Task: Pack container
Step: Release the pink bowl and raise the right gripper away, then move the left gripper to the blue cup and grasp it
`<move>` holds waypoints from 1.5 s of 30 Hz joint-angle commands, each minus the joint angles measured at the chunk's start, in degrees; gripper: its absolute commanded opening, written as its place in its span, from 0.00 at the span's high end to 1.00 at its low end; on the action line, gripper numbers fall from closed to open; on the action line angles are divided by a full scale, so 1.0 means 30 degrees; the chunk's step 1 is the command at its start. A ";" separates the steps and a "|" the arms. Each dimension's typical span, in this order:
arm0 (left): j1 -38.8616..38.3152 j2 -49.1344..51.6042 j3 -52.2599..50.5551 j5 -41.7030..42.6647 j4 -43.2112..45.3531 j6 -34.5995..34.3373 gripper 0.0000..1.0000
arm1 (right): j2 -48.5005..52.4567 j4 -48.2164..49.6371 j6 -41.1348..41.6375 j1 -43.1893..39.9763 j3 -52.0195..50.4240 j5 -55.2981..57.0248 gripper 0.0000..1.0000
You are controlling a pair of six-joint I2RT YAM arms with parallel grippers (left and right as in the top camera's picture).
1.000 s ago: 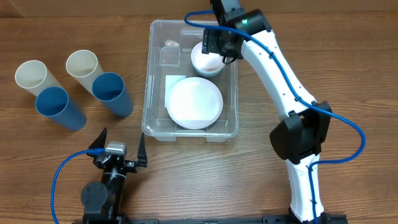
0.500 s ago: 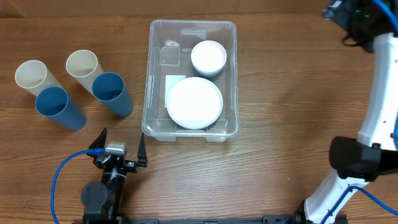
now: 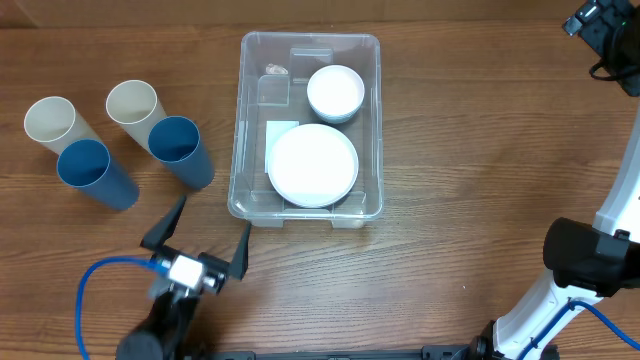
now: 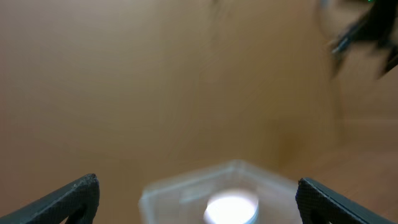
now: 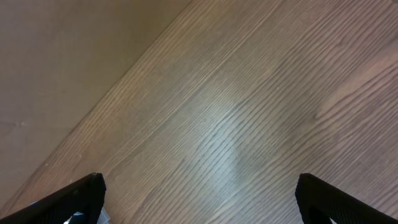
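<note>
The clear container [image 3: 243,120] stands at the table's middle. It holds a white plate [image 3: 312,165] and a white bowl [image 3: 335,92]. My left gripper [image 3: 195,240] is open and empty, just in front of the container's near left corner. In the left wrist view the container [image 4: 180,190] and the white bowl show blurred between the fingers [image 4: 198,199]. My right gripper [image 3: 600,25] is at the far right edge, far from the container. In the right wrist view its fingers [image 5: 199,193] are open and empty over bare wood.
Two cream cups [image 3: 50,120] [image 3: 132,101] and two blue cups [image 3: 84,165] [image 3: 175,140] stand upright at the left of the table. The right arm's base [image 3: 585,255] stands at the right front.
My right arm has let go of the bowl in the container and swung away to the far right. My left gripper has started to rise and tilt toward the container.
</note>
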 commanded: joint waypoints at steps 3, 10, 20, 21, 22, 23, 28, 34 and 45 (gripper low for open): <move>0.0153 -0.0058 0.4204 0.3322 -0.5632 -0.2943 0.00 | -0.0087 0.0036 0.0080 0.0036 0.0131 0.0138 0.00; 0.0153 0.8225 1.7274 0.0780 -1.6750 -0.0510 0.00 | -0.0087 0.0029 0.0080 0.0036 0.0131 0.0138 0.00; 0.0153 2.3642 3.3361 -0.0852 -3.2370 0.2783 0.00 | -0.0087 0.0036 0.0080 0.0036 0.0131 0.0138 0.00; 0.0153 2.4531 3.3485 -0.0277 -3.2450 0.2790 0.00 | -0.0087 0.0036 0.0080 0.0036 0.0131 0.0138 0.00; 0.0153 2.5347 3.3485 -0.0066 -3.2465 0.2790 0.00 | -0.0087 0.0029 0.0080 0.0036 0.0131 0.0138 0.00; 0.0153 2.5747 3.3485 -0.0015 -3.2472 0.2710 0.00 | -0.0087 0.0029 0.0080 0.0036 0.0131 0.0138 0.00; 0.0153 2.8450 3.3485 -0.2397 -3.2479 0.1064 0.00 | -0.0087 0.0036 0.0080 0.0036 0.0131 0.0138 0.00; 0.0153 3.1503 3.3478 -0.5457 -3.3091 -0.0991 0.00 | -0.0087 0.0036 0.0080 0.0036 0.0131 0.0138 0.00; 0.0153 3.6006 3.3470 -0.6105 -3.3026 -0.0561 0.28 | -0.0087 0.0036 0.0080 0.0036 0.0131 0.0138 0.00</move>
